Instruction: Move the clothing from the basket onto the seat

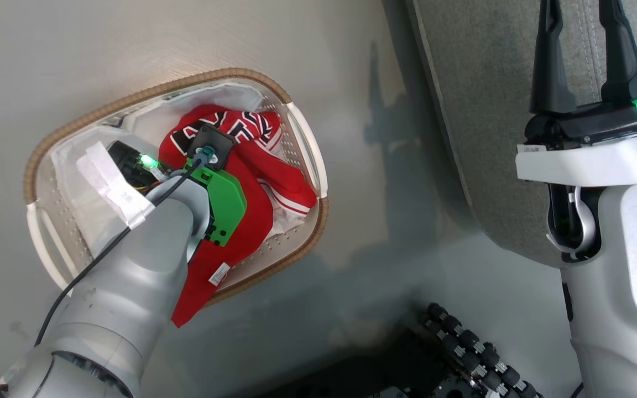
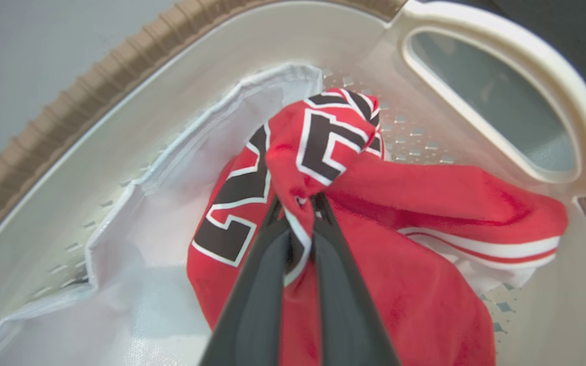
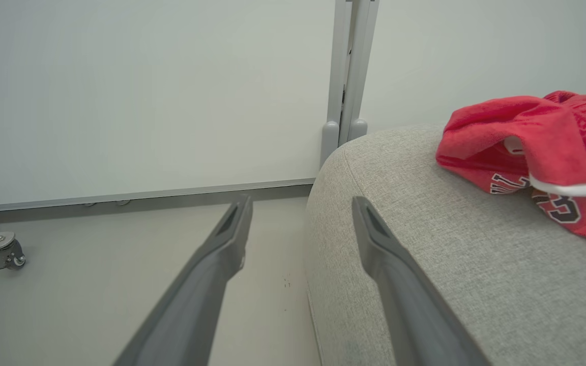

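Fingers (image 2: 260,274) of the left gripper (image 2: 297,203) are pressed together on a raised fold of the red basketball garment (image 2: 415,274), inside the laundry basket (image 1: 130,102) on the floor (image 1: 351,249). Fingers of the right gripper (image 3: 301,202) are spread and empty, held at the edge of the grey seat (image 3: 476,264).

Risks, as judged:
- Only a thin fold is pinched, so it could slip out once the full weight is lifted.
- One corner is draped over the basket's woven rim, so the light basket could be dragged or tipped on the lift.
- The white sheet (image 2: 171,203) lies right against the garment and could be pulled up with it. Whether any of it is caught in the pinch cannot be told.

Surroundings: a second red garment (image 3: 542,142) is already on the seat. The right arm is parked at the seat's side, and the gap between basket and seat is clear.
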`<state>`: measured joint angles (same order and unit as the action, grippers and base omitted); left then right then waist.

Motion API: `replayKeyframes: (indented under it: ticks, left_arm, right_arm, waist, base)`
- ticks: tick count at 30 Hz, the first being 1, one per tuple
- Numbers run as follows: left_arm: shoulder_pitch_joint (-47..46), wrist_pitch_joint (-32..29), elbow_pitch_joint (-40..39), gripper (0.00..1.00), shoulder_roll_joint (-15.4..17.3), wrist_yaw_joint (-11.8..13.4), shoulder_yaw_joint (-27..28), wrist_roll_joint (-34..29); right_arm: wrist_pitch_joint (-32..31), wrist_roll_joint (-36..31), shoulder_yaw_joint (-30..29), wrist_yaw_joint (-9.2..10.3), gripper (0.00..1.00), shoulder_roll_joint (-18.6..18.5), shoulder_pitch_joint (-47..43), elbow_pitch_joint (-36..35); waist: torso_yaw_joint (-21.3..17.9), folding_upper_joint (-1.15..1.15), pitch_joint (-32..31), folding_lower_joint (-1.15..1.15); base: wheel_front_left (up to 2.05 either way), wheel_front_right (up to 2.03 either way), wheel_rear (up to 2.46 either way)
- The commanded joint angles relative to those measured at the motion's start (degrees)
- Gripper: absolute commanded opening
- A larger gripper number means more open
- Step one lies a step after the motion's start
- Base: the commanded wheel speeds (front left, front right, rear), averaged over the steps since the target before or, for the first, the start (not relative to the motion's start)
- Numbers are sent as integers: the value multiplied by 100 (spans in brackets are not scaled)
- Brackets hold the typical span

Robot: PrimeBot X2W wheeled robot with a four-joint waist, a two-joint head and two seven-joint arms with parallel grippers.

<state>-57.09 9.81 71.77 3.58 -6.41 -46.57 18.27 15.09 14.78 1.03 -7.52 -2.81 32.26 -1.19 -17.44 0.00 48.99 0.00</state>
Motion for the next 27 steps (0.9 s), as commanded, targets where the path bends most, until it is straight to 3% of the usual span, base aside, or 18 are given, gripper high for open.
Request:
replayKeyframes:
  ticks: [1, 10, 19, 27]
  left_arm:
    - [95, 108, -59, 0, -14, -29, -34, 62]
    - [515, 512, -658, 0, -31, -103, -115, 247]
    - [1168, 540, -2120, 0, 354, -106, -82, 330]
    - [1504, 540, -3267, 0, 832, -107, -406, 636]
  right_arm:
    - [11, -69, -21, 6, 100, -17, -101, 65]
    - [11, -571, -90, 6, 100, -19, -577, 541]
    - [11, -927, 72, 6, 100, -20, -1294, 1298]
    - [11, -925, 344, 6, 100, -19, -1875, 1782]
  waist:
    - [183, 0, -307, 0]
    - [748, 0, -1486, 0]
    - [1312, 0, -3024, 0]
    - [1575, 0, -4336, 0]
  base:
    - [0, 0, 0]
    - [0, 0, 0]
    - [0, 0, 0]
    - [0, 0, 0]
